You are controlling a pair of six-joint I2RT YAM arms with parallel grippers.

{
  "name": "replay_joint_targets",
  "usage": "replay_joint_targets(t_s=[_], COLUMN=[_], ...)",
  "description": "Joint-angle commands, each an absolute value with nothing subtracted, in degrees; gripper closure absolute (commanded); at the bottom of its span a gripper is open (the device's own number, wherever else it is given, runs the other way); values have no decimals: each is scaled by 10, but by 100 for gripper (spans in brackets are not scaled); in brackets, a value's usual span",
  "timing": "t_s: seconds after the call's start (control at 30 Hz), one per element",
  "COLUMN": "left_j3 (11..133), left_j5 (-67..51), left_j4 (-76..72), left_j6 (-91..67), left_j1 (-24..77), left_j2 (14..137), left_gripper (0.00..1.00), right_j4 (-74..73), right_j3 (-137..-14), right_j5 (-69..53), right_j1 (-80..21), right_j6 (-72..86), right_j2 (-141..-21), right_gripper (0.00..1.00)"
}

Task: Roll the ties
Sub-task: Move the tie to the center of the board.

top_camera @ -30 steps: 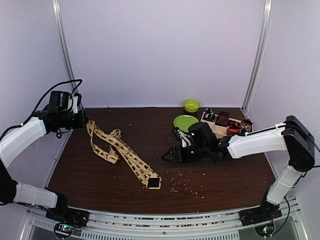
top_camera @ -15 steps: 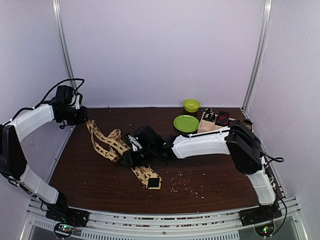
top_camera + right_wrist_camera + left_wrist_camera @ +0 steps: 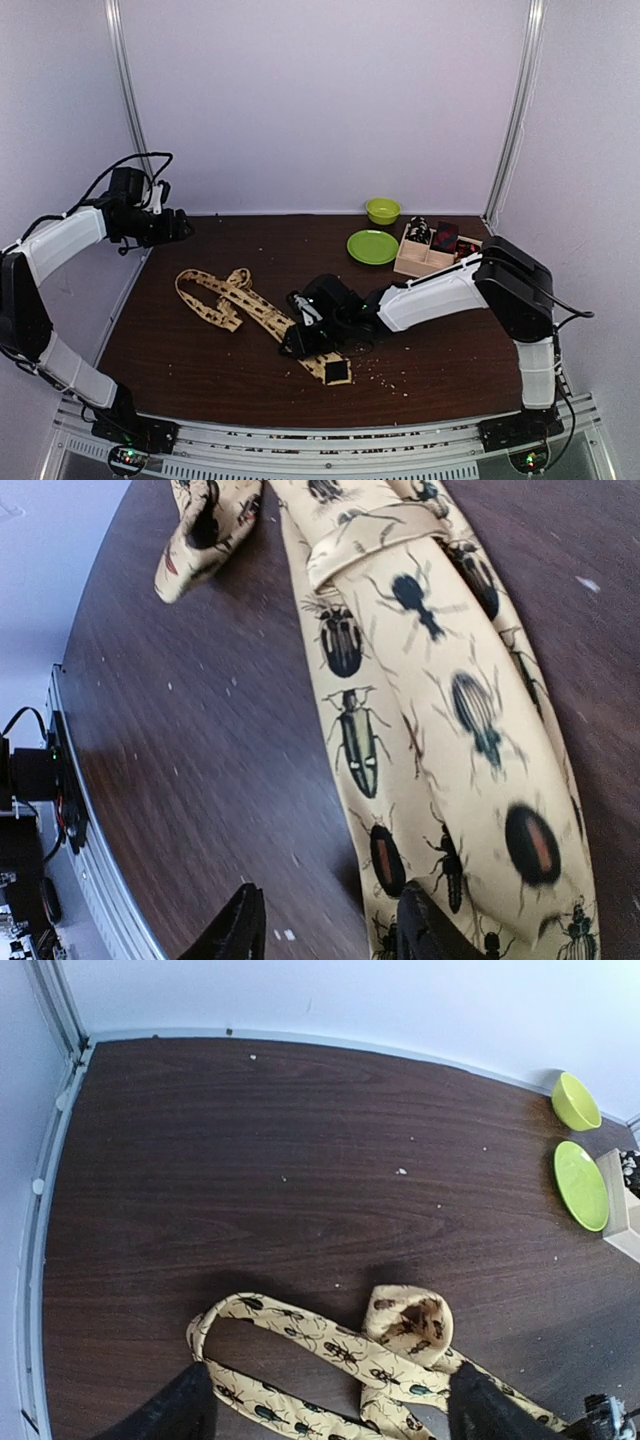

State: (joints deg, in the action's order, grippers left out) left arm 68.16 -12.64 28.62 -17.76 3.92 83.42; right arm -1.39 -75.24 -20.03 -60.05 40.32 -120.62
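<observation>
A long tan tie (image 3: 262, 313) printed with dark beetles lies on the brown table, its narrow end looped at the left and its wide end near the front. My left gripper (image 3: 181, 228) hangs open at the back left, apart from the tie; the left wrist view shows the tie's loop (image 3: 340, 1350) on the table below, seen between the two fingers (image 3: 175, 1410). My right gripper (image 3: 300, 340) is low over the wide part, jaws apart. One fingertip (image 3: 420, 930) is over the tie's edge (image 3: 430, 680), the other over bare wood. Small rolled ties (image 3: 445, 238) sit in the tray.
A wooden compartment tray (image 3: 425, 262) stands at the back right, with a green plate (image 3: 372, 246) and a green bowl (image 3: 383, 210) beside it. Crumbs (image 3: 385, 378) dot the wood near the front. Frame posts and walls close in the left and right edges.
My left gripper has opened and let go of the tie's narrow end, which now lies on the table. The right gripper moved toward the wide end, its jaws narrowing, and the tie shifted nearer.
</observation>
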Motion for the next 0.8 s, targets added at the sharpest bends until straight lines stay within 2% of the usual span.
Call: replay_joint_targets(t_s=[0.0,0.2,0.43,0.63,0.77], left_j3=[682,665,617,556,506], left_j5=[-137,-101,-78,0,36], left_j4=[269,277,259,266,262], left_j6=[-157,-128,-138,-205,-268], left_j1=[76,171,244,284,302], left_j2=[808,832,839,824,822], left_gripper=[14,12,13,17,18], right_j4=[-52,25,55,-57,-93], right_j3=[-593,-361,-180,-220,-309], right_j5=[-199,-223,-249,-181,-160], right_j1=[-572,-513,-374,-349,-368], right_j6=[405,442,476,442,414], right_j2=[-1152,-1025,-881,-729,-713], right_gripper=[54,54,55,55,56])
